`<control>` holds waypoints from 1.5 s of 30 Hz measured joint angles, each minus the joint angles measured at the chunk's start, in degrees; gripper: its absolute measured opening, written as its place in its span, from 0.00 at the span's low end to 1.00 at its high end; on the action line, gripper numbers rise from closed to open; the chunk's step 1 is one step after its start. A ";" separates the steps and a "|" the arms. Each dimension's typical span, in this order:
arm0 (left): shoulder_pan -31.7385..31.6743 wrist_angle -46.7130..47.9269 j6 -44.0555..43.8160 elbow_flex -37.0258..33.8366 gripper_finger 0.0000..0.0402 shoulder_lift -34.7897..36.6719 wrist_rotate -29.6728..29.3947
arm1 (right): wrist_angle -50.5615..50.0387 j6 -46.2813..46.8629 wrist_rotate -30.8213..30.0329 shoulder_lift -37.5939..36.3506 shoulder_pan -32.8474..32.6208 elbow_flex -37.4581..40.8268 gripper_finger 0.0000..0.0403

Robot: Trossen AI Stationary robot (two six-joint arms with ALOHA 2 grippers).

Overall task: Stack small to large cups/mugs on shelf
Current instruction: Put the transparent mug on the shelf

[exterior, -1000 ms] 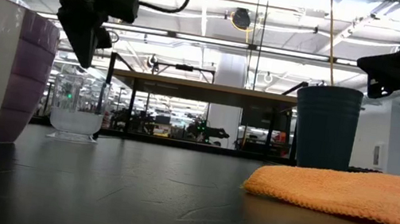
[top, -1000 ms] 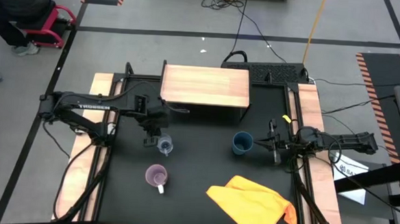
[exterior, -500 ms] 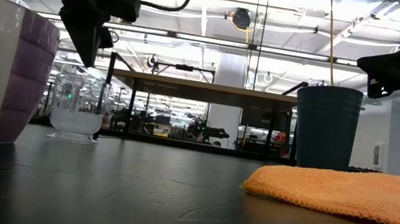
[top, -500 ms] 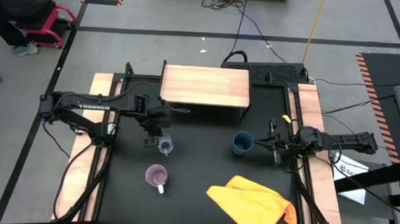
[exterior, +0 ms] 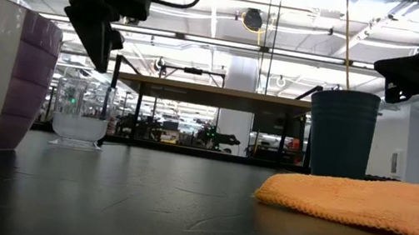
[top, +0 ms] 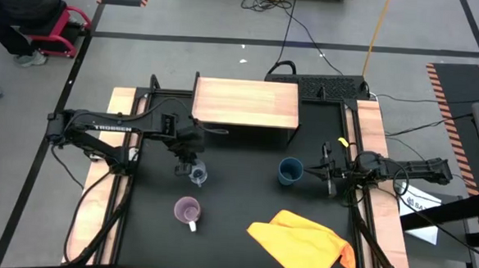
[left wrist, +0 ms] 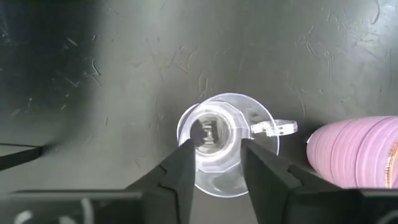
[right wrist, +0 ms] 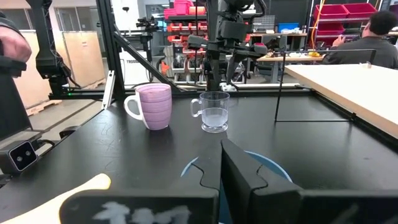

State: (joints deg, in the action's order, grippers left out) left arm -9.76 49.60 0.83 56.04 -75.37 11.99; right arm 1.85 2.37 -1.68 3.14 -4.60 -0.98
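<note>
The left hand (left wrist: 213, 163), fingers spread, hangs directly above the clear glass (top: 197, 176) on the desk (top: 236, 208) near the shelf (top: 245, 102); it should drop straight so both fingers straddle the rim before pinching. Three vessels: glass, purple mug (top: 188, 211), blue cup (top: 290, 170), beside which the right hand (top: 326, 172) waits pressed together.

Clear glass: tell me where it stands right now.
In the high view the clear glass stands on the black table's left half, directly under the left gripper, between the shelf and the purple mug.
</note>
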 joint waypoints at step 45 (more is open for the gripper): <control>-3.19 0.04 5.17 -0.03 0.50 -4.59 -2.48 | -0.02 0.00 0.10 0.00 0.01 -0.01 0.00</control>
State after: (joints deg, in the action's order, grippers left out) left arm -12.95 49.65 6.00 56.01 -79.96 9.50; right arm 1.83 2.37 -1.57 3.14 -4.59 -0.98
